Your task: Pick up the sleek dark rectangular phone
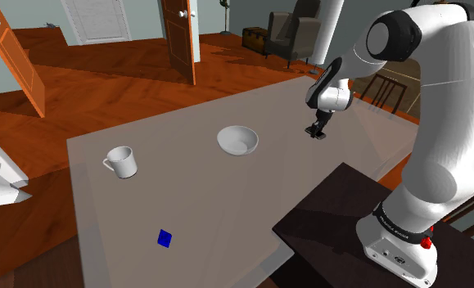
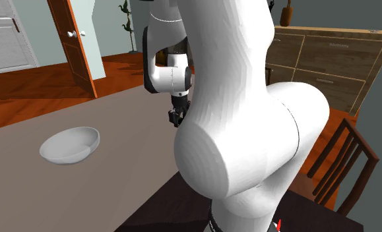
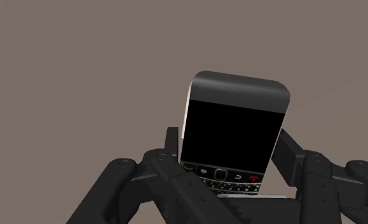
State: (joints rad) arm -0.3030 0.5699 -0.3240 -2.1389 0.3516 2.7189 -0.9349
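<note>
1. Where the white arm bends down over the far side of the flat grey table point(image 1: 186, 213), its all-black two-finger gripper point(image 1: 318, 129) hangs low at the tabletop, near the table's edge on the shoulder view's right.
2. The jaws are clenched on the black rectangular phone point(image 3: 234, 118) and press it from both sides. In the wrist view a black finger point(image 3: 171, 145) meets each of its long edges.
3. The phone has a blank black screen and a grey band across its far end. A row of buttons and a small keyboard sit at the end nearest the hand, down between the fingers.
4. Plain grey tabletop lies behind the phone in the wrist view. Whether the phone rests on the table or hangs just clear of it cannot be told.
5. A round white bowl point(image 1: 237, 140) stands on the table to the shoulder view's left of the gripper, apart from it. In the second exterior view the bowl point(image 2: 69, 145) lies to the left of the gripper point(image 2: 176, 117).
6. A white mug with a handle point(image 1: 122, 161) stands upright further to the shoulder view's left, well apart from the bowl.
7. A small blue cube point(image 1: 164, 238) lies alone on the table, nearer the camera than the mug.
8. The dark box stand point(image 1: 333, 221) sits at the shoulder view's lower right, against the table's near edge, with the arm's white base on top.
9. Around the table are an orange-brown wooden floor point(image 1: 104, 74), an orange wooden door point(image 1: 178, 37) and a dark armchair point(image 1: 291, 33).
10. The second exterior view shows a light wooden cabinet with panelled fronts point(image 2: 328, 59) behind the arm.
</note>
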